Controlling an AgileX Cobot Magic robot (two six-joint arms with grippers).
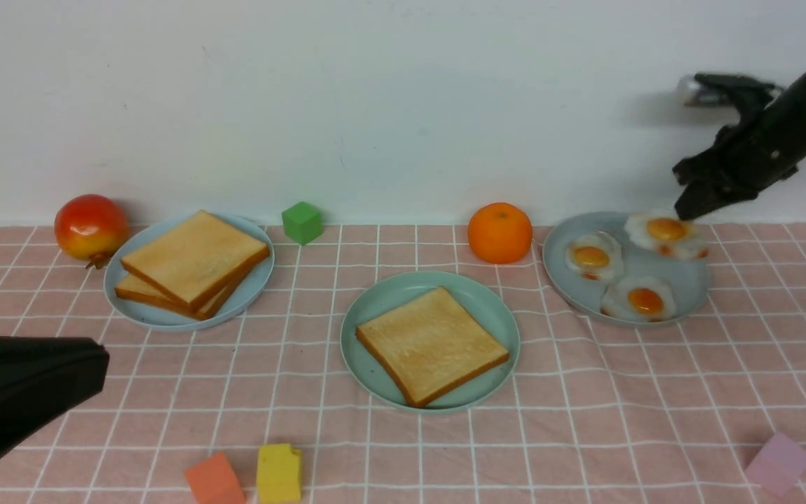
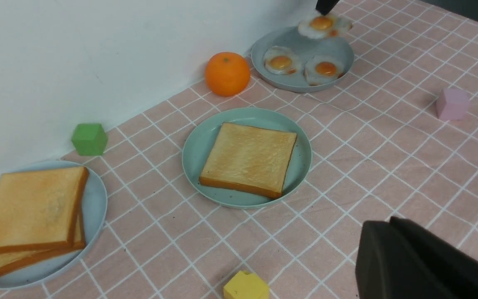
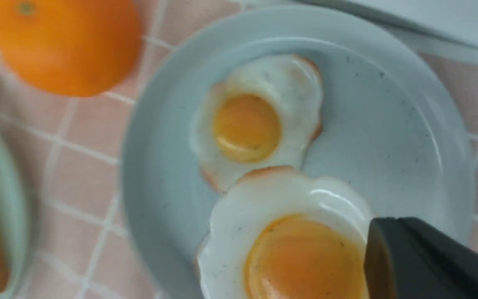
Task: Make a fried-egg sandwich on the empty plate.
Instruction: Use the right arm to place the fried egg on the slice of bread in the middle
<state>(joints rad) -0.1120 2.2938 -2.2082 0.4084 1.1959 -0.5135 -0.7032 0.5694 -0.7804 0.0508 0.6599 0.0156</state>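
Note:
The mint-green plate [image 1: 368, 315] sits mid-table with one toast slice [image 1: 431, 344] lying flat on it. My right gripper [image 1: 686, 210] is shut on the edge of a fried egg [image 1: 665, 231], which hangs blurred just above the far rim of the grey-blue plate [image 1: 557, 273]. In the right wrist view that egg [image 3: 288, 245] fills the space beside my fingertips [image 3: 378, 253]. Two more eggs [image 1: 592, 257] [image 1: 644, 299] lie on that plate. My left gripper [image 1: 99, 364] is shut and empty, high at the near left, and its jaws [image 2: 378, 232] show pressed together over the cloth.
A pale blue plate [image 1: 252, 290] at back left holds two stacked toast slices [image 1: 193, 259]. A red fruit [image 1: 90, 225], a green cube [image 1: 302, 222] and an orange [image 1: 499, 232] stand along the wall. Orange [image 1: 215, 479], yellow [image 1: 278, 472] and pink [image 1: 779, 462] cubes lie near the front edge.

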